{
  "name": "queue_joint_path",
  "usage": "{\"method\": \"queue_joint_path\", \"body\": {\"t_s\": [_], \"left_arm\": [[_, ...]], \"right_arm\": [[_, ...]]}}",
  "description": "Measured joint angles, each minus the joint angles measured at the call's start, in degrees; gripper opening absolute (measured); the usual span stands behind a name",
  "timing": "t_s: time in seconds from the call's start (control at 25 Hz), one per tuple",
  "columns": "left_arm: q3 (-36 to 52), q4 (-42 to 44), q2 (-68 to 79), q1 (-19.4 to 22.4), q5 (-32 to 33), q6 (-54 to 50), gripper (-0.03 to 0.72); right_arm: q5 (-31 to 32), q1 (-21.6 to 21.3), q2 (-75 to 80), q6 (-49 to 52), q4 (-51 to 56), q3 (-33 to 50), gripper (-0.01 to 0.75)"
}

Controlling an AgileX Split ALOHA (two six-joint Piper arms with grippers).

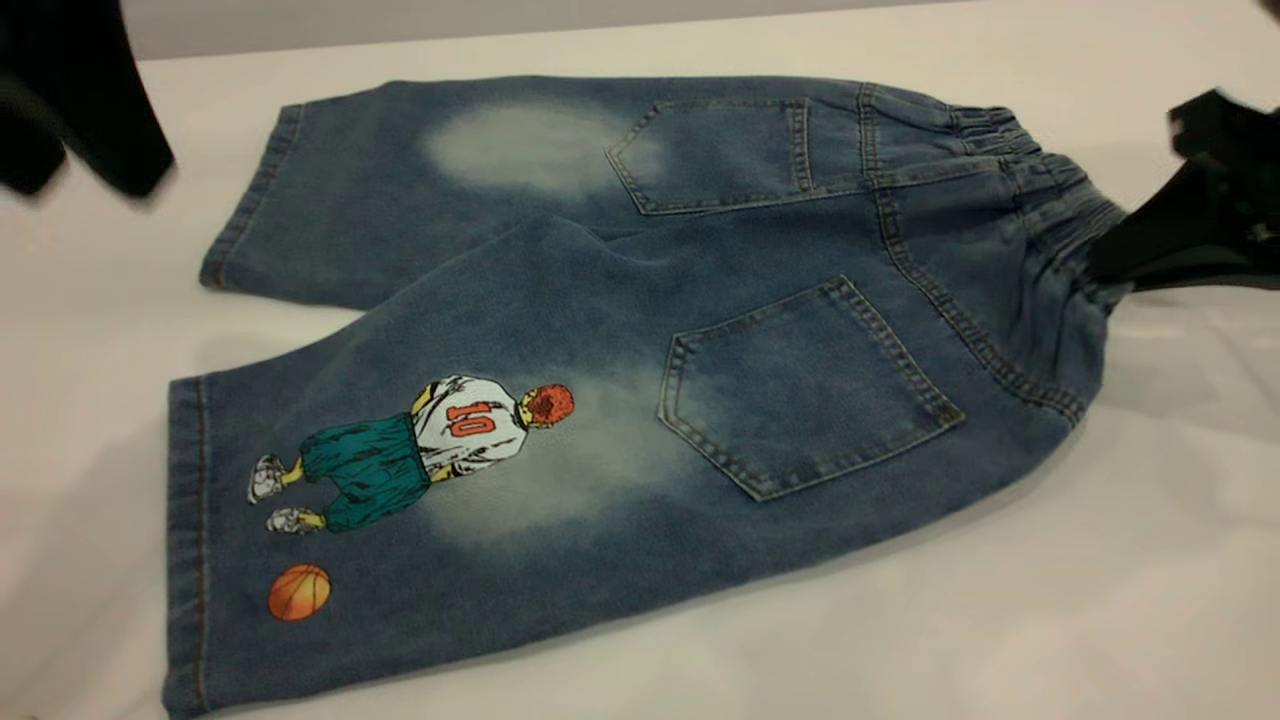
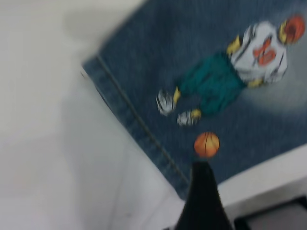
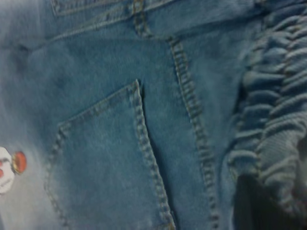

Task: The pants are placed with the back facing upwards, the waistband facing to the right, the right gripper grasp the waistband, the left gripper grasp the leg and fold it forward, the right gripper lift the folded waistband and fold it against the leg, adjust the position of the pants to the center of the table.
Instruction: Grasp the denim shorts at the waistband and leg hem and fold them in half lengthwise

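Right pincer at the waistband, left pincer off the printed leg

The shorts lie flat, back up, on the worktop. The right pincer is against the waistband, with the gathered denim bunched at its tip; I cannot tell whether it is pinching. The left pincer hovers apart from the printed leg, beyond its hem, its jaws open. If the band is only lightly caught, it may slip free in the fold, dragging the shorts askew.
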Motion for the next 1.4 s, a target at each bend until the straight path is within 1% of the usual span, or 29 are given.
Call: {"method": "queue_joint_path", "body": {"t_s": [0.08,0.28,0.44,0.6,0.76,1.0,1.16,1.4], "left_arm": [[1.73,0.00,1.27,-1.38,-0.91,0.00,0.468],[6.23,-0.26,3.17,-3.40,-1.73,-2.61,0.468],[10.32,-0.46,3.17,-3.66,-1.96,-5.32,0.468],[14.36,0.34,3.17,-3.66,-4.03,-9.06,0.468],[18.62,-0.22,3.17,-3.60,-8.43,-9.16,0.468],[24.38,-0.16,3.26,-3.60,-16.80,-9.00,0.468],[24.63,0.27,5.64,-3.60,-19.96,-7.56,0.468],[24.63,0.27,13.19,-3.60,-24.91,-5.32,0.468]], "right_arm": [[0.06,0.95,0.00,0.07,0.00,-0.26,0.034],[-0.29,0.97,0.05,2.00,-1.66,-0.74,0.034],[-0.47,0.97,0.05,2.87,-2.43,-1.08,0.034],[-0.66,0.97,0.05,2.87,-2.53,-1.08,0.034],[-1.03,0.97,0.05,2.81,-2.34,-1.13,0.034],[-1.03,0.97,0.05,2.81,-2.34,-1.13,0.034],[-1.03,0.97,0.05,2.81,-2.29,-1.13,0.034],[-0.98,0.97,0.05,2.70,-2.24,-1.13,0.034]]}}
